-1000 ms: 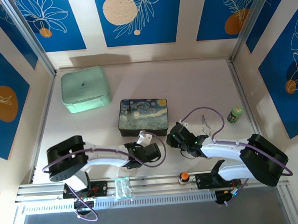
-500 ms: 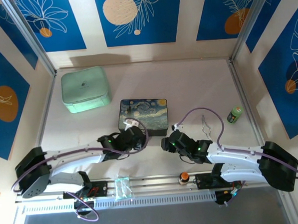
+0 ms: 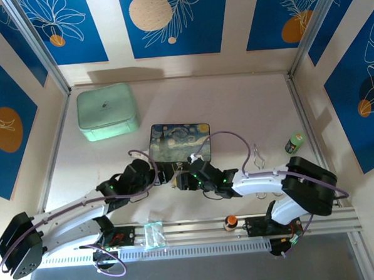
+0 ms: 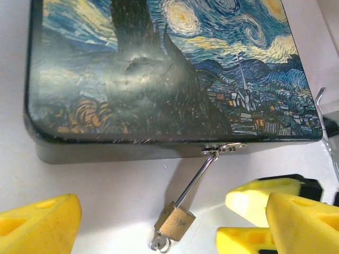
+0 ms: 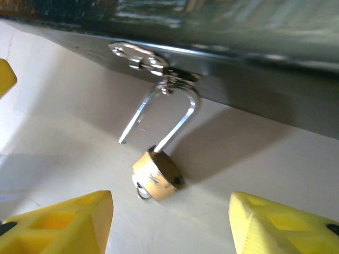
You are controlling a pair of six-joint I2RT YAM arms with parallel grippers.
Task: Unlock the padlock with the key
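As the right wrist shows, the padlock (image 5: 156,181) hangs with shackle open

Fixed overhead view from behind; both wrist cameras close on one padlock (image 4: 175,221).

key (image 4: 160,244) mostly hidden behind padlock (image 4: 175,222); box (image 4: 159,79) cropped

No writing can be read anywhere: the mint case (image 3: 108,111) at far left bears a small dark mark (too tiny to make out).
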